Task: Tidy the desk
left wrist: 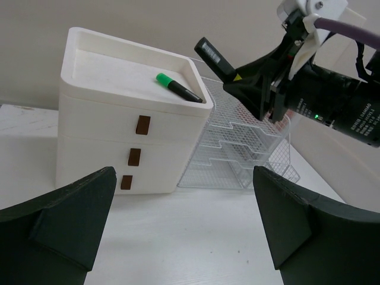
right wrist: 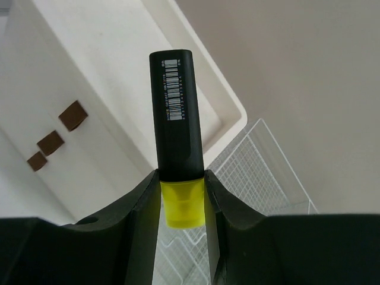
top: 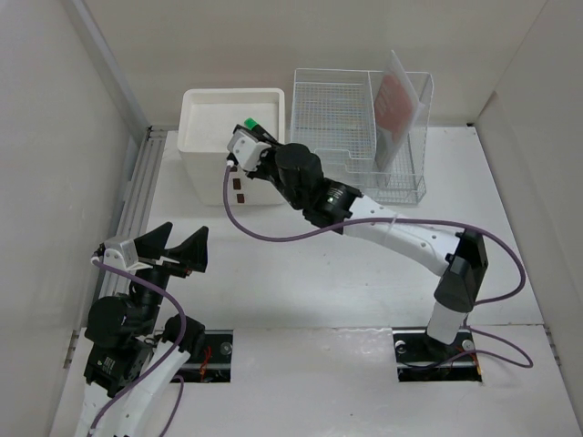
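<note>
While the right gripper (right wrist: pixel 181 196) is clamping a black highlighter (right wrist: pixel 176 113) by its yellow end (right wrist: pixel 182 209), the barcoded barrel is sticking out past the fingertips. The highlighter is hanging in the air by the right edge of a white three-drawer box (left wrist: pixel 101 136), not touching it. From its base at about 5 o'clock in the top view, the right arm is pointing toward 11 o'clock.

The box is standing at roughly 11 o'clock on the desk (top: pixel 301 273), which is lying flat and white under both arms, filling the floor between the pale walls. A green-capped black marker (left wrist: pixel 178 88) is lying in the box's shallow top tray near the right rim (cap end toward the far side). Three brown pulls (left wrist: pixel 142 124) are showing on the drawer fronts.

Just beside the box, at 12 to 1 o'clock, a stepped wire-mesh tray (top: pixel 332 114) is sitting, with a clear file holder (top: pixel 405 118) carrying a reddish sheet at its right side.

The left gripper (top: pixel 182 235) is hovering at 8 o'clock with its fingers spread wide and nothing between them.
</note>
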